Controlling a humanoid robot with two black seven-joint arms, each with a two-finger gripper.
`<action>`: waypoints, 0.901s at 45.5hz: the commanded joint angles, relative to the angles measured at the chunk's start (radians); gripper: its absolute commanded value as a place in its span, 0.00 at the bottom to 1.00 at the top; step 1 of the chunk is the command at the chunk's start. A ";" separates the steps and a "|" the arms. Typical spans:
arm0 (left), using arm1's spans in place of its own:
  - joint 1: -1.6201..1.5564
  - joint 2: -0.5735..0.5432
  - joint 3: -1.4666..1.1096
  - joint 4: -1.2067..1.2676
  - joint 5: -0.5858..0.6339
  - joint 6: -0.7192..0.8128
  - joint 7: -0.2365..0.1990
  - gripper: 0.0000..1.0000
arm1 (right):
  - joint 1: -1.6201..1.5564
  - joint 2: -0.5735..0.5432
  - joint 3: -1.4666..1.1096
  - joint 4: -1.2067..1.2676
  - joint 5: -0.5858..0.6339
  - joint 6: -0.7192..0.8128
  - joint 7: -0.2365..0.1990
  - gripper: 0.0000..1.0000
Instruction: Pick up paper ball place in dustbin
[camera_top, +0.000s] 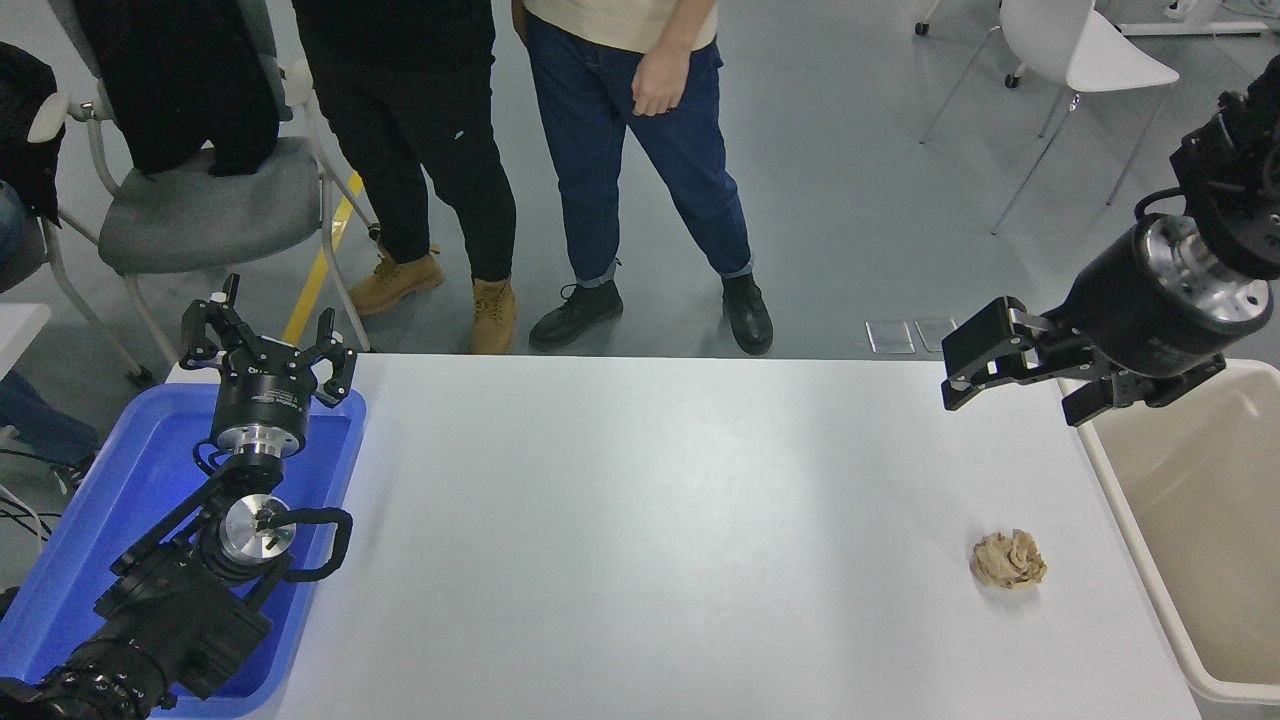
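Paper ball (1010, 559) on table (650, 520) (beside dustbin (1130, 540)).

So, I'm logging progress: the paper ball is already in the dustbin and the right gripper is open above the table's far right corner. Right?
Not quite. The head view shows the paper ball on the table, beside the dustbin. The right gripper is open, as you said.

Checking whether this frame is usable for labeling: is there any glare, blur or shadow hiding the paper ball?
Head view: the paper ball is sharp, with only a faint soft shadow beneath it; a broad, mild sheen lies on the white table, away from the ball; nothing covers it.
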 joint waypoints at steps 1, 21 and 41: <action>0.000 0.000 0.000 -0.001 0.000 0.000 0.000 0.99 | -0.138 -0.095 0.043 -0.064 -0.114 -0.033 0.002 1.00; 0.000 0.000 0.000 -0.001 0.001 0.000 -0.002 0.99 | -0.658 -0.253 0.399 -0.328 -0.413 -0.142 -0.001 1.00; -0.002 0.000 0.000 -0.001 0.000 0.000 0.000 0.99 | -1.033 -0.238 0.452 -0.615 -0.560 -0.427 0.003 1.00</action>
